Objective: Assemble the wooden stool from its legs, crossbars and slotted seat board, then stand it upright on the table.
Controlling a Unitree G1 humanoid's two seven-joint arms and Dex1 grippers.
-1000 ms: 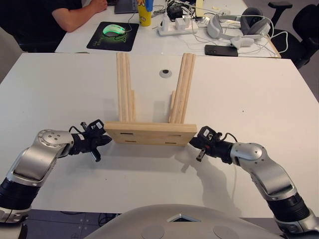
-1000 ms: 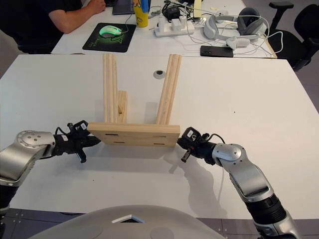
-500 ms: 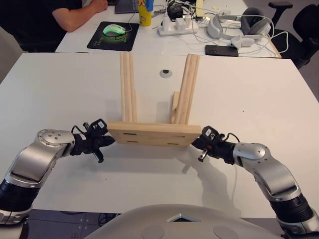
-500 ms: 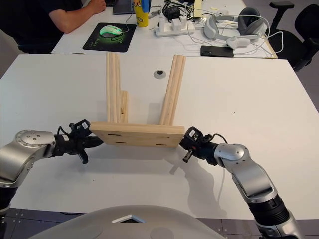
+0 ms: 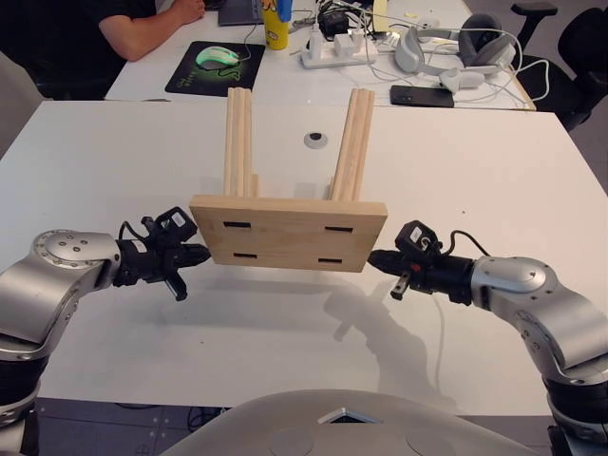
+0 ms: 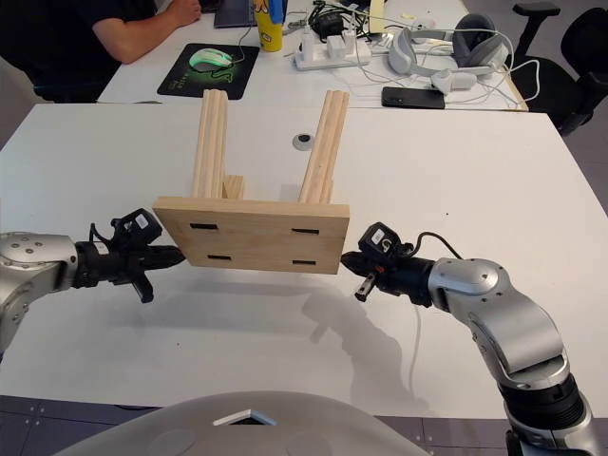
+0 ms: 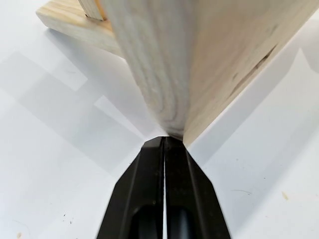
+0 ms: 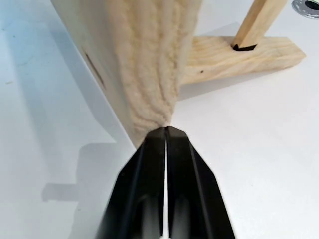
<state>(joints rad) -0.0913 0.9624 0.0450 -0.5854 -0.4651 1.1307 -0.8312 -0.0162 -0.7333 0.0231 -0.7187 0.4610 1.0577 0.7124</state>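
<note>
The wooden stool lies tipped on the white table, its slotted seat board (image 5: 288, 233) lifted at the near end with its flat face turned toward me. Two pairs of legs (image 5: 237, 142) (image 5: 351, 142) run away toward the table's far side, their far ends on the table. A crossbar (image 8: 244, 55) joins the legs low down. My left gripper (image 5: 195, 255) is shut, its tips (image 7: 164, 140) pressed against the board's left end. My right gripper (image 5: 372, 258) is shut too, its tips (image 8: 166, 130) touching the board's right end. The board hangs between them above the table.
A round metal grommet (image 5: 314, 141) sits in the table between the legs. Behind the table is a second desk with a mouse pad (image 5: 214, 66), a phone (image 5: 421, 95) and headphones (image 5: 446, 52). Bare tabletop stretches to both sides.
The seat board has risen off the table and tipped, so its slotted face now faces me. Both grippers rose with it, still pressed to its ends.
</note>
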